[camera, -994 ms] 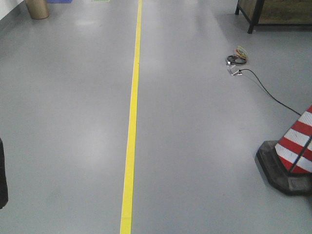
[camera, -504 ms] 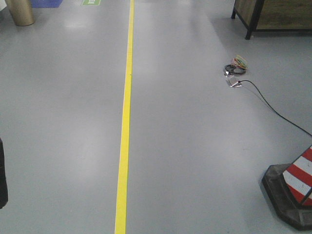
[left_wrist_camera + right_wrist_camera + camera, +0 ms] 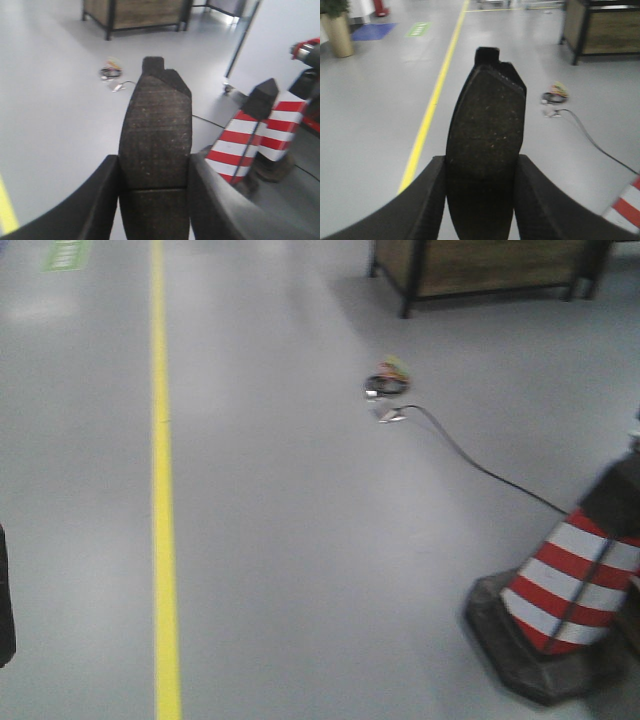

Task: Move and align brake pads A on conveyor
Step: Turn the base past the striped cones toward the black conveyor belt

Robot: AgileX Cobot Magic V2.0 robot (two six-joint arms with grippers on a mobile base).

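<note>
Each of the robot's two grippers carries a brake pad above a grey workshop floor. In the left wrist view, the left gripper (image 3: pixel 155 200) is clamped on a pad (image 3: pixel 156 140), its black fingers (image 3: pixel 102 200) pressing both long edges; the grey-brown friction face points at the camera, a centre groove crosses it low down, and the dark backing plate's tab sticks out at the far end. In the right wrist view, the right gripper (image 3: pixel 479 200) grips a second pad (image 3: pixel 485 145) the same way, friction face to the camera, backing tab at the far end.

The conveyor's end appears at the right edge of the left wrist view.

Beneath the pads lies the floor (image 3: pixel 300 540), marked with a yellow line (image 3: pixel 163 540). A red-and-white cone (image 3: pixel 565 590) stands on a black base at the front view's right edge, and a black cable (image 3: pixel 470 460) runs from near it to a small coiled bundle (image 3: pixel 387 380). A dark-framed wooden rack (image 3: pixel 480 265) stands beyond.
</note>
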